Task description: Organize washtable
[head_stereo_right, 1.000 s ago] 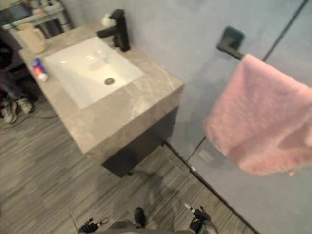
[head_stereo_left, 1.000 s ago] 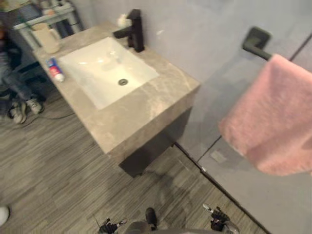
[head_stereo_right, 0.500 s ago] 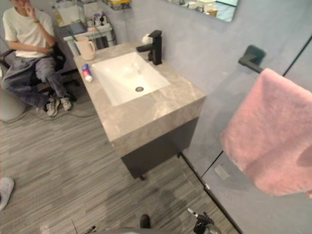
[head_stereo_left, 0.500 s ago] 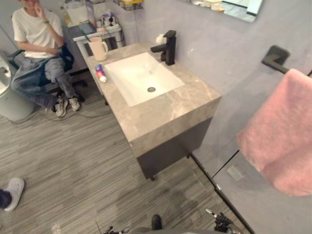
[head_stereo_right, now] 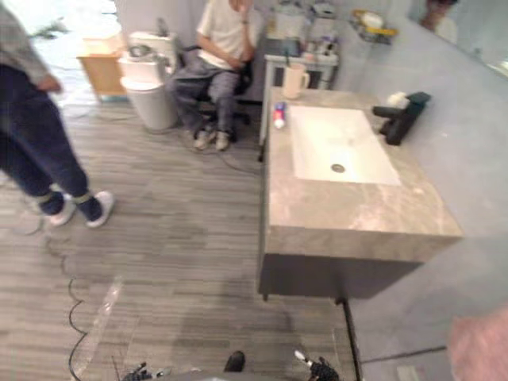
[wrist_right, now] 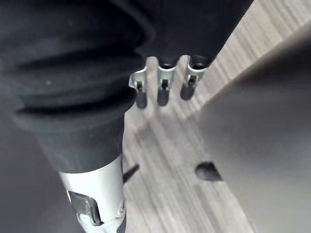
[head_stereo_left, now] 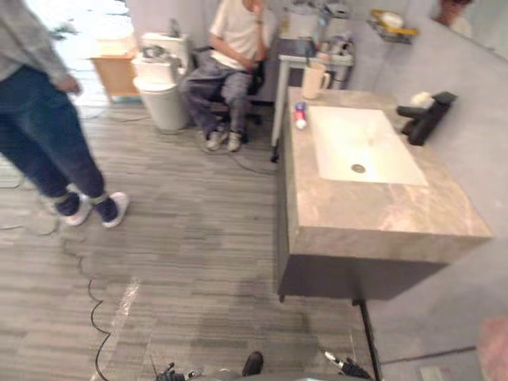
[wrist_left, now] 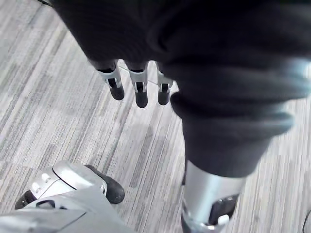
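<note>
The left hand [wrist_left: 140, 90] and right hand [wrist_right: 164, 90] are hanging low over the floor with fingers straight and relaxed, gripping nothing, since the counter [head_stereo_left: 381, 214] is standing well apart ahead. On it a tube [head_stereo_left: 300, 117] is lying beside the sink [head_stereo_left: 361, 147] and a cup [head_stereo_left: 314, 80] is sitting at the far corner, probably waiting to be tidied.

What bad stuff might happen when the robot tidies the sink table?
1. The toothpaste tube lies by the washtable edge; a nudge might knock it off.
2. The mug stands near the far corner and might tip.
3. A standing person is close; the robot might bump them.
</note>
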